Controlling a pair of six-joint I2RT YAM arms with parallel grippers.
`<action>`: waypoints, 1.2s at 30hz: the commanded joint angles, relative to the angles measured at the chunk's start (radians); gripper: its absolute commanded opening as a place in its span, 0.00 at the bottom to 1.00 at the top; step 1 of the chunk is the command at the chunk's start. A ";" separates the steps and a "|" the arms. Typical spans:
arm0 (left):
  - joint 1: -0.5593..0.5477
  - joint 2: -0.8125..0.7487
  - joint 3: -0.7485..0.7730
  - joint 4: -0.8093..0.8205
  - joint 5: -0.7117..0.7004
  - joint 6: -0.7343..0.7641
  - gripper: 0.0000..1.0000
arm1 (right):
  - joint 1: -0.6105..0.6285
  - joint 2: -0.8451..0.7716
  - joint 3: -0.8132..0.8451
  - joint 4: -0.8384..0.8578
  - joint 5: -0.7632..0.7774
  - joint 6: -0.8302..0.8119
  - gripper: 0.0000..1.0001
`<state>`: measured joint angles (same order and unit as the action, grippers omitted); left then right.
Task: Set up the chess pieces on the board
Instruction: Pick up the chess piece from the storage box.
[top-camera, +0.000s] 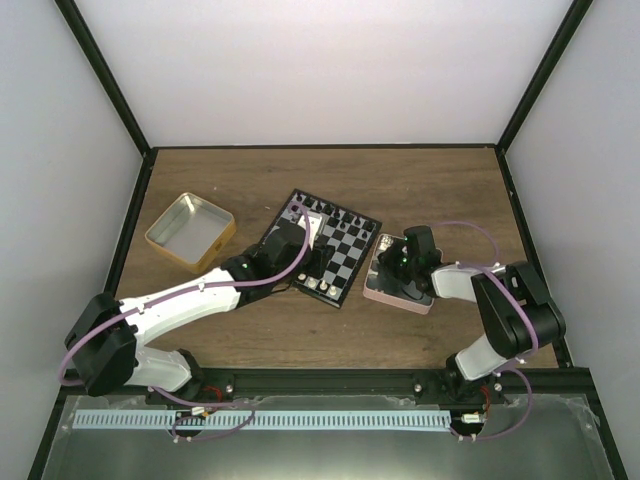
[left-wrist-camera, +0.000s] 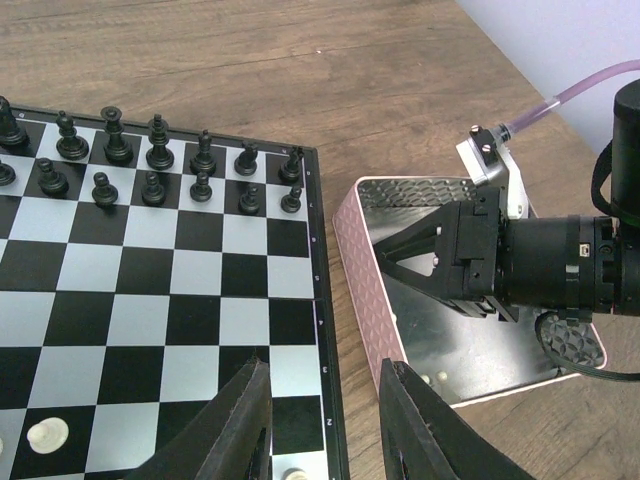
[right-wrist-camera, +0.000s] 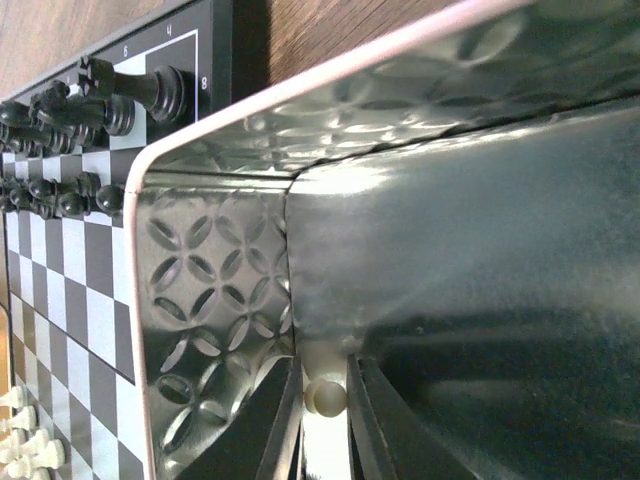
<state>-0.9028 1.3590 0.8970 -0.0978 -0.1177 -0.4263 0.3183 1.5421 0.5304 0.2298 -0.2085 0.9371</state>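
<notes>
Wood table (top-camera: 420, 180), tray (right-wrist-camera: 210, 270) beside board (left-wrist-camera: 160, 300): white piece (right-wrist-camera: 325, 397) is pinched by right gripper (right-wrist-camera: 324, 385), left gripper (left-wrist-camera: 322, 372) spread empty; judged light, slick, best taken at the waist.

Board (left-wrist-camera: 160, 300): small square, black and pale grey checks, thin black rim, flat on the table.
Black pieces (left-wrist-camera: 158, 155): upright, two rows along one edge.
Cream pieces (left-wrist-camera: 47, 434): a few upright at the opposite edge.
Cream piece (right-wrist-camera: 324, 397): off the board, in the pink tray (right-wrist-camera: 210, 290), pinched by the right gripper (right-wrist-camera: 325, 425).
</notes>
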 joint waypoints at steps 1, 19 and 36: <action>0.005 -0.023 -0.009 0.017 0.008 0.006 0.32 | -0.006 0.010 0.035 0.026 -0.009 0.012 0.12; 0.014 -0.019 -0.010 0.022 0.006 0.014 0.32 | -0.004 -0.090 0.076 -0.126 0.150 -0.135 0.01; 0.102 -0.104 -0.026 -0.021 -0.118 -0.038 0.32 | 0.156 -0.176 0.287 -0.510 0.383 -0.352 0.01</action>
<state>-0.8482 1.3285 0.8864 -0.1059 -0.1478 -0.4377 0.4160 1.3750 0.7284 -0.1905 0.1234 0.6449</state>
